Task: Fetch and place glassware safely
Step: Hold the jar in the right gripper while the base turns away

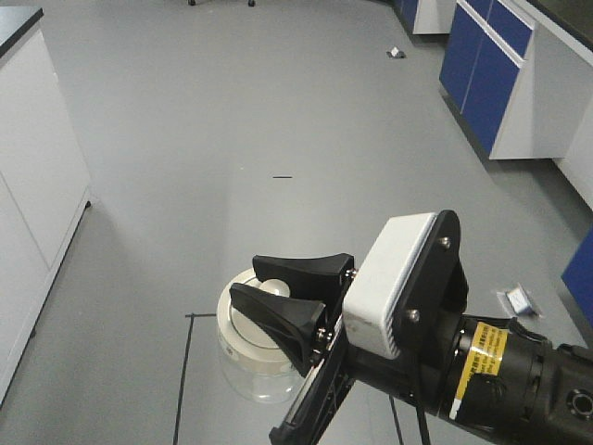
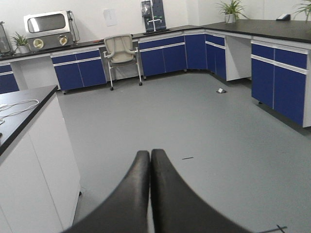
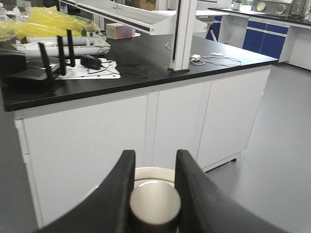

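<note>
The glass jar (image 1: 248, 371) is small and clear, with a cream-white round lid (image 1: 239, 326) and a centre knob (image 1: 276, 289). My right gripper (image 1: 248, 280) is shut on the lid's knob and holds the jar in the air above the grey floor. In the right wrist view the knob (image 3: 154, 204) sits clamped between the two black fingers (image 3: 192, 189), with the lid's rim (image 3: 154, 173) behind it; the gripper (image 3: 154, 155) faces a white cabinet. My left gripper (image 2: 149, 156) is shut and empty, pointing across the lab floor. The jar's inside looks empty.
A black-topped white bench (image 3: 146, 63) with cables and yellow bags stands ahead of the right wrist. White cabinets (image 1: 37, 167) stand at left, blue cabinets (image 1: 486, 65) at right. A chair (image 2: 120, 51) stands far back. Black tape lines (image 1: 185, 371) mark the floor.
</note>
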Tool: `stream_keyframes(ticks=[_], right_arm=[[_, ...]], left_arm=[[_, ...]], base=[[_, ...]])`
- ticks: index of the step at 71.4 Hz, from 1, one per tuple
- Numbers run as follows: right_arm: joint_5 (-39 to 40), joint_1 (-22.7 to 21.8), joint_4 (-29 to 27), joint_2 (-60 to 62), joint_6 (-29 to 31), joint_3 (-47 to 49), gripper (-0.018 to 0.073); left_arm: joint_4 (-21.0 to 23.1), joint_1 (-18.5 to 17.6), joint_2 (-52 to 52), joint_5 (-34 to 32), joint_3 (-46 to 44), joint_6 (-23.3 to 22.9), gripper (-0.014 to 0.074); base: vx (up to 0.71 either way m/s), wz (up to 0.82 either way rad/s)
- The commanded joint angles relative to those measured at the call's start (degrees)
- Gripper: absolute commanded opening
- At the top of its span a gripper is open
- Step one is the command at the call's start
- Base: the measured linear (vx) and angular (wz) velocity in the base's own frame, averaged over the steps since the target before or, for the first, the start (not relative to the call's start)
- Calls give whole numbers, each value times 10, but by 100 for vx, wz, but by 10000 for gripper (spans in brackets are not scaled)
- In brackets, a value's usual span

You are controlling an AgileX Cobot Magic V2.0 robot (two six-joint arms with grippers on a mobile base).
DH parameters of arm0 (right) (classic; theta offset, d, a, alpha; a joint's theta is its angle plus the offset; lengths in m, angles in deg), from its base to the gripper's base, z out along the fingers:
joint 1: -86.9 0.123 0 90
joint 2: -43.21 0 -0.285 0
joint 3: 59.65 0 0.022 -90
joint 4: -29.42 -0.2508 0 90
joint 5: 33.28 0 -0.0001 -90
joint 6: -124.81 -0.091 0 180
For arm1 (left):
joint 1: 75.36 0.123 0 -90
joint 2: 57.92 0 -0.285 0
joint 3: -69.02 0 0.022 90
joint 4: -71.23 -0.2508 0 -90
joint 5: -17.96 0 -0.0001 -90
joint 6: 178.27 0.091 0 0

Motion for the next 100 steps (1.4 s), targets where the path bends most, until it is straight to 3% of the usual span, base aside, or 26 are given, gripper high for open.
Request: stream_keyframes(ticks=[1,100], right_arm=[[57,1,-4,15,2,20,-3],[57,1,-4,15,2,20,-3]], left_arm=[[5,-2,7,-37,-15,0,-7],[5,-2,7,-37,-15,0,-7]], base=[[48,11],[47,2]])
